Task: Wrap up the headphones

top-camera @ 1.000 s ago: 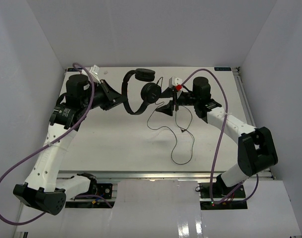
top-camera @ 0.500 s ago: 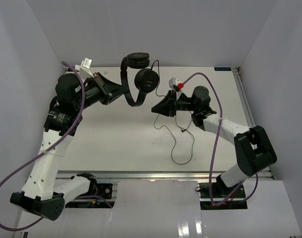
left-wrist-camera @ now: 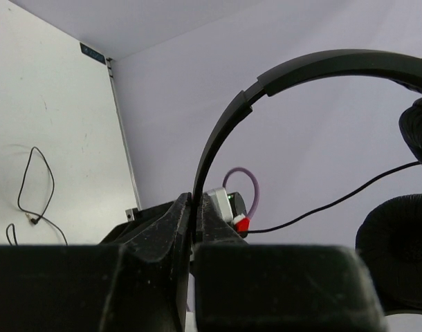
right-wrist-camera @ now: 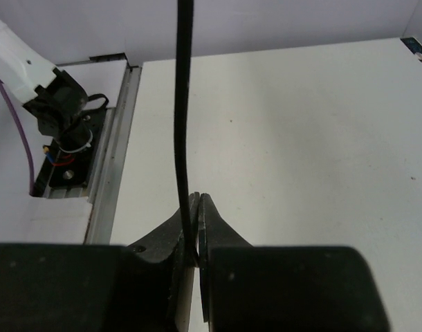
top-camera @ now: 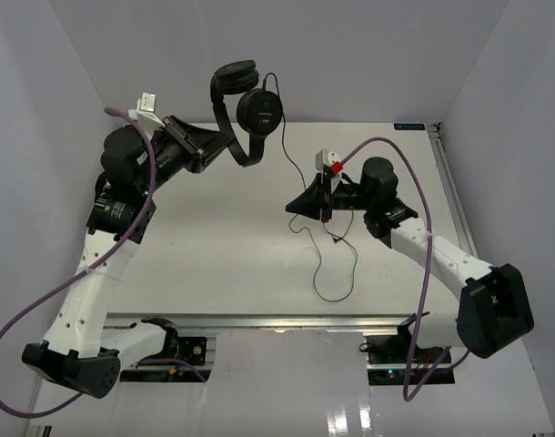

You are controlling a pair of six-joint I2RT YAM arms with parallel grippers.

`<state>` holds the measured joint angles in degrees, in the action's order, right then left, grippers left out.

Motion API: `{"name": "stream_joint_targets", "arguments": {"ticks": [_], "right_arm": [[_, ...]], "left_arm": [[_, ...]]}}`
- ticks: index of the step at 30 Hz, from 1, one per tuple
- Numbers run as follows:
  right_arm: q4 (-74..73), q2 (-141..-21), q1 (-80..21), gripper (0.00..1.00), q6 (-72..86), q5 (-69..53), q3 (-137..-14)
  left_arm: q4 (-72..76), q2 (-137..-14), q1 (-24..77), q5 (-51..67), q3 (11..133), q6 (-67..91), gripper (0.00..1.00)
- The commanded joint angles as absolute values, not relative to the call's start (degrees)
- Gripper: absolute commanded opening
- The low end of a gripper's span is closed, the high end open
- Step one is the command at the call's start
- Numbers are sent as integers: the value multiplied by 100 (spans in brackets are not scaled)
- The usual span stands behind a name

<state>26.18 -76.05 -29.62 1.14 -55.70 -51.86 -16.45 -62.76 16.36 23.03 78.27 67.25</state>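
The black headphones [top-camera: 246,100] hang in the air above the table's far edge. My left gripper [top-camera: 214,147] is shut on their thin headband [left-wrist-camera: 225,131]; in the left wrist view the band rises from between my fingertips, with an ear cup [left-wrist-camera: 398,249] at the right. The thin black cord [top-camera: 291,164] runs down from an ear cup to my right gripper [top-camera: 296,208], which is shut on it near the table's middle. In the right wrist view the cord [right-wrist-camera: 185,104] goes straight up from the closed jaws. The cord's tail [top-camera: 337,282] lies looped on the table.
The white table [top-camera: 214,255] has a metal rail [top-camera: 446,182] along its right edge and white walls on three sides. Purple robot cables [top-camera: 41,300] loop beside each arm. The left arm's base [right-wrist-camera: 55,104] shows in the right wrist view.
My right gripper has closed on the cord. The left arm has lifted the headphones higher and farther back, drawing the cord up from the table.
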Motion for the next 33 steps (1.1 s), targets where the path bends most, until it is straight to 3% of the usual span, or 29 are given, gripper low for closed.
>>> {"name": "stream_joint_targets", "arguments": {"ticks": [1,9,15,25,33], "right_arm": [[184,-7395,-2971,8,-1577,-4650,-5798],[-2467,-7656,-2970,8,-3470,-2251,-6961],[-3795,-7647,-3015,8,-4852,-789,-7962],[-3937,-6596,-4310,8,-6836,1870,-7906],[-3592,-6404,-5575,8,-7566,2956,-8244]], "left_arm": [[-1155,-6410,1669,1666,7781,7037,0],[-1145,-6743,1798,777,7703,6763,0],[-1729,-7284,2393,-150,8138,5618,0],[-1873,-7805,2878,-544,7976,4824,0],[-1951,-8089,2966,-199,7816,4414,0]]}}
